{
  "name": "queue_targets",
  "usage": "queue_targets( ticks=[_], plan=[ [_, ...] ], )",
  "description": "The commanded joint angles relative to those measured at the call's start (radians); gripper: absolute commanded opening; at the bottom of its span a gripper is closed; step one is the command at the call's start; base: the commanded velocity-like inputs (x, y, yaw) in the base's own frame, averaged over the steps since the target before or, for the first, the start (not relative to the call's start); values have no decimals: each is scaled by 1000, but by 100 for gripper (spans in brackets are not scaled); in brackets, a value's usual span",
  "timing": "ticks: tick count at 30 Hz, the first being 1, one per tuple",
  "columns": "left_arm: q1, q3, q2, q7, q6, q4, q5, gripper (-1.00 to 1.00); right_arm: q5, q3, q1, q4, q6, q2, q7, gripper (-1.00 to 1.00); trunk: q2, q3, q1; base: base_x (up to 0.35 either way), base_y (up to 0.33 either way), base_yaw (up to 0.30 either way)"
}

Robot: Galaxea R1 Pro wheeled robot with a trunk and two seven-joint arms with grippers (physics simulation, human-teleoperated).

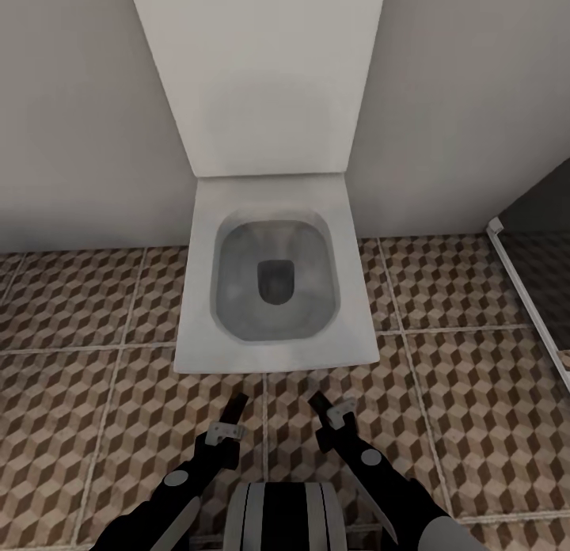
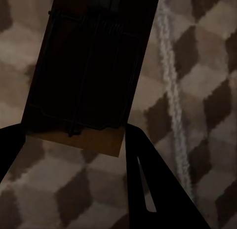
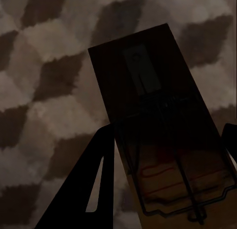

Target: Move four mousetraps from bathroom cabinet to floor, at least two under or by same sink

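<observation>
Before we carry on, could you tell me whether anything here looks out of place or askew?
Nothing looks spilled or damaged. The oddity is that each gripper, left and right, holds a mousetrap above the bathroom floor facing an open toilet.

A flat, rectangular wooden mousetrap (image 2: 84,76) with black wire parts was held between the left gripper's dark fingers (image 2: 158,189), its face in deep shadow. A second flat wooden mousetrap (image 3: 163,135), bearing black wire and red markings, sat between the right gripper's fingers (image 3: 89,189). Both hung above the bathroom floor (image 1: 79,313) of brown, beige and white cube-patterned tiles with pale grout.
</observation>
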State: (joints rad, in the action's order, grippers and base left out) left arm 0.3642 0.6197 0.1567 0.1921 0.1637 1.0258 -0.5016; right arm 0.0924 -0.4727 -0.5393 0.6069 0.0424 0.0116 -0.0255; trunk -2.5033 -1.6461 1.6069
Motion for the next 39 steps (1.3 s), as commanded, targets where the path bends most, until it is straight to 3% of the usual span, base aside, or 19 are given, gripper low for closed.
queue_targets(
  ticks=[1,6,19,39],
  plan=[
    [1,5,1,9,3,2,-6,-100,11,-1,-1,-1,3,-3,-1,-100,0,0,0,0,0,0],
    [1,6,1,9,3,2,-6,-100,12,0,-1,-1,3,-14,-1,-100,0,0,0,0,0,0],
    [1,6,1,9,3,2,-6,-100,14,-3,-1,6,2,-9,4,-100,0,-1,0,0,0,0],
    [1,8,1,9,3,3,-6,-100,15,-3,-1,8,3,-9,4,-100,0,-31,0,0,0,0]
  ],
)
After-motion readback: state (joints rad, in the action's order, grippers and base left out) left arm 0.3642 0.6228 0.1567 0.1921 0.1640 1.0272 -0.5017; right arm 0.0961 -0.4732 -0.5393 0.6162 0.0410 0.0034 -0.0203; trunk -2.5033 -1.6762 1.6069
